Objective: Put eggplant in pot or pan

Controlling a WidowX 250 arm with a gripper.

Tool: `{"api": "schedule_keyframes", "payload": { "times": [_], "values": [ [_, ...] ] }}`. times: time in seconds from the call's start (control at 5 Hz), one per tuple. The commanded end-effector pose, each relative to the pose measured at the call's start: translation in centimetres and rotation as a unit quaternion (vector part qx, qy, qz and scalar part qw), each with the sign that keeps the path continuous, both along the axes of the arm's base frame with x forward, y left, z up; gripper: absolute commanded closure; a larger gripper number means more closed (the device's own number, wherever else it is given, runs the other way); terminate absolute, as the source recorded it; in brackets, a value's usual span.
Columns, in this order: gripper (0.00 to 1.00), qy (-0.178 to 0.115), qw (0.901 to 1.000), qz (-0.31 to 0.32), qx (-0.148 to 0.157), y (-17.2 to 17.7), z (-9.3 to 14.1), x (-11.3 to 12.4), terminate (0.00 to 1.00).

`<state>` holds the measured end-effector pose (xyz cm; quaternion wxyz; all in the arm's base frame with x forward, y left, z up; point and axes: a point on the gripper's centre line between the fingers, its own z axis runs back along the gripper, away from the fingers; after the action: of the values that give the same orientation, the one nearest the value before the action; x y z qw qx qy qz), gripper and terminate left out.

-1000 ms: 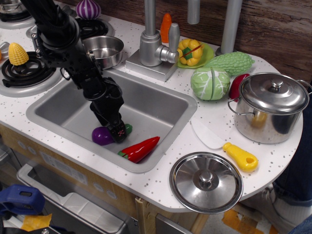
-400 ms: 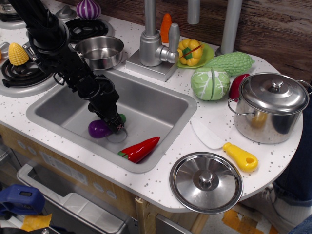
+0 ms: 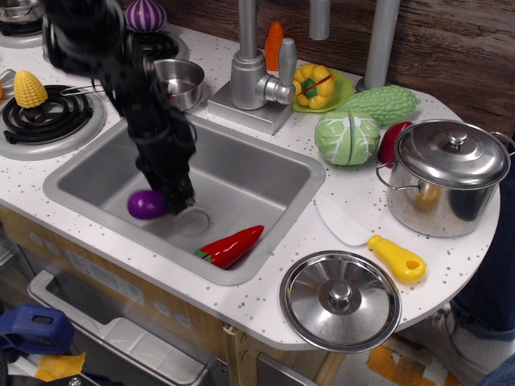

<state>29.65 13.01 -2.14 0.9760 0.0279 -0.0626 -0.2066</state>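
The purple eggplant (image 3: 146,204) is inside the sink (image 3: 249,173), near its left front. Its stem end is hidden behind my gripper (image 3: 179,199). The black gripper reaches down into the sink and looks shut on the eggplant's right end, holding it just above the sink floor. The small shiny steel pan (image 3: 179,81) sits on the counter behind the sink's back left corner, partly hidden by my arm.
A red toy pepper (image 3: 231,245) lies in the sink front. A loose steel lid (image 3: 340,300) and a yellow toy (image 3: 398,257) sit front right, and a lidded stockpot (image 3: 447,177) at the right. The faucet (image 3: 253,76), cabbage (image 3: 348,137), corn (image 3: 30,88) and striped onion (image 3: 145,14) ring the sink.
My gripper has moved left and slightly up in the sink with the eggplant. The arm has swung more upright and now covers part of the pan.
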Motion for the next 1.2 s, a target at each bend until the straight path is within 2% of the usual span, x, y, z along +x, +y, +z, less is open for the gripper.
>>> {"api": "schedule_keyframes", "payload": {
  "times": [0.0, 0.2, 0.4, 0.6, 0.8, 1.0],
  "values": [
    [1.00, -0.029, 0.9966, -0.026, 0.073, 2.2, 6.4, 2.4, 0.00],
    [1.00, -0.021, 0.9926, -0.049, 0.109, 4.2, 9.4, 3.9, 0.00],
    [1.00, -0.018, 0.9883, -0.081, 0.129, 6.0, 11.2, 5.8, 0.00],
    [1.00, -0.033, 0.9812, -0.125, 0.144, 8.0, 11.7, 8.2, 0.00],
    [1.00, -0.061, 0.9767, -0.157, 0.133, 9.5, 10.3, 10.2, 0.00],
    [0.00, -0.080, 0.9719, -0.179, 0.130, 10.1, 8.9, 10.9, 0.00]
  ]
}}
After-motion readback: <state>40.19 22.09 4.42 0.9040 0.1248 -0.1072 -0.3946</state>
